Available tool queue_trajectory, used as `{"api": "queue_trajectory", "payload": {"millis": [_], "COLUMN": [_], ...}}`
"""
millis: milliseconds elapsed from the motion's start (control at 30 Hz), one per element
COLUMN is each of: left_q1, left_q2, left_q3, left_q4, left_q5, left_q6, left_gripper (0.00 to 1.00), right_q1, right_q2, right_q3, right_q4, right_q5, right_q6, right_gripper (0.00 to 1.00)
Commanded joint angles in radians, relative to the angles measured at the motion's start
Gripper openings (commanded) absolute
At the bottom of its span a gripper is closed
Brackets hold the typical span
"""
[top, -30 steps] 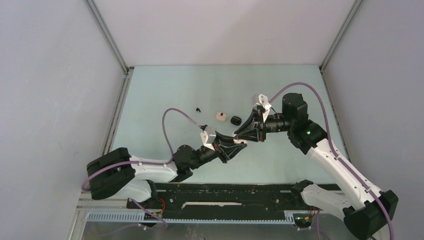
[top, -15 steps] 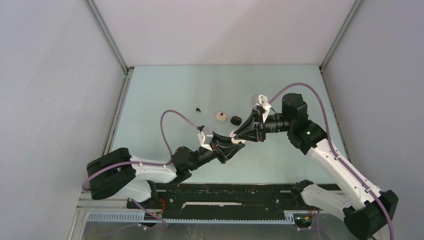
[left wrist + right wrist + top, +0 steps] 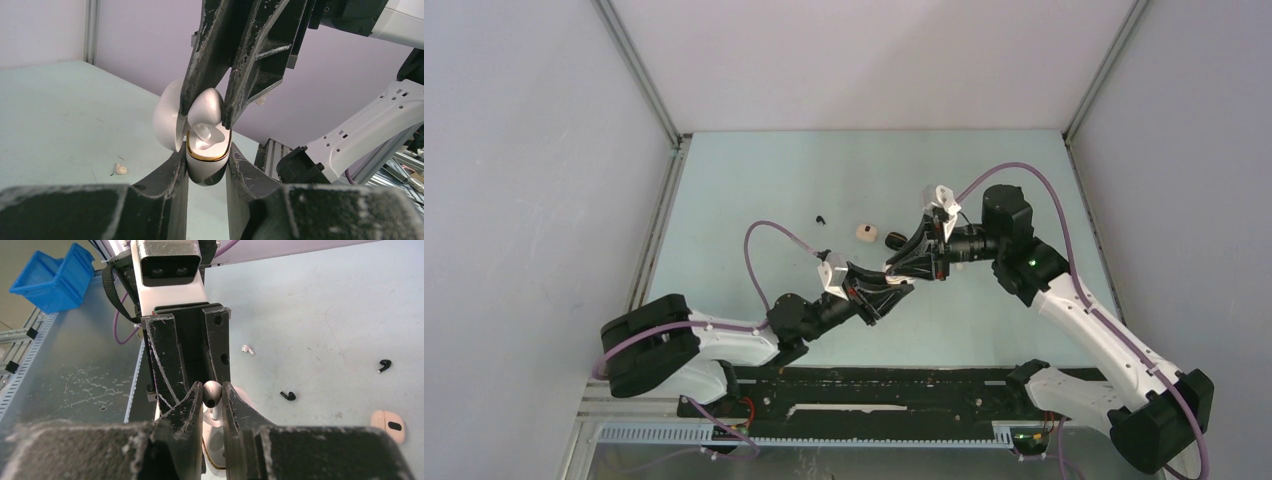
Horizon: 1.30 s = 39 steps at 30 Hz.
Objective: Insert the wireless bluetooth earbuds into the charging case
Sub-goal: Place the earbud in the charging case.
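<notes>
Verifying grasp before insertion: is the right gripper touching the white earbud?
Touching. Right wrist view: the right gripper pinches the earbud from both sides, with no gap. Left wrist view agrees.

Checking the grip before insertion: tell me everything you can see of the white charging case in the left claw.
The white charging case is a glossy, pebble-like, plastic-looking shell with a gold rim around its open mouth. Its lid is swung open to one side. It stands upright in mid-air, pinched on both flanks by the left claw. A white earbud, held by the right claw from above, dips its stem into the case's well.
</notes>
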Motion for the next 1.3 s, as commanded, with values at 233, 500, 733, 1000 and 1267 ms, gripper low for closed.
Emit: {"api": "queue_trajectory", "payload": {"millis": [233, 500, 733, 1000, 1267], "left_q1": [-0.003, -0.003, -0.002, 0.001, 0.011], "left_q2": [0.014, 0.02, 0.029, 0.044, 0.029], "left_q3": [0.023, 0.023, 0.009, 0.001, -0.026], "left_q4": [0.081, 0.112, 0.159, 0.197, 0.218], "left_q5": [0.004, 0.001, -0.001, -0.015, -0.047], "left_q6": [-0.018, -0.034, -0.056, -0.078, -0.075], "left_gripper": [0.0, 0.0, 0.0, 0.0, 0.0], "right_q1": [0.001, -0.004, -0.006, -0.006, -0.011], "right_q2": [0.009, 0.014, 0.01, 0.015, 0.0], "right_q3": [-0.006, -0.006, -0.039, -0.044, -0.054], "right_q4": [0.08, 0.11, 0.157, 0.166, 0.142], "right_q5": [-0.012, -0.019, -0.023, -0.02, -0.022], "right_q6": [0.061, 0.096, 0.113, 0.107, 0.084], "right_gripper": [0.0, 0.0, 0.0, 0.0, 0.0]}}
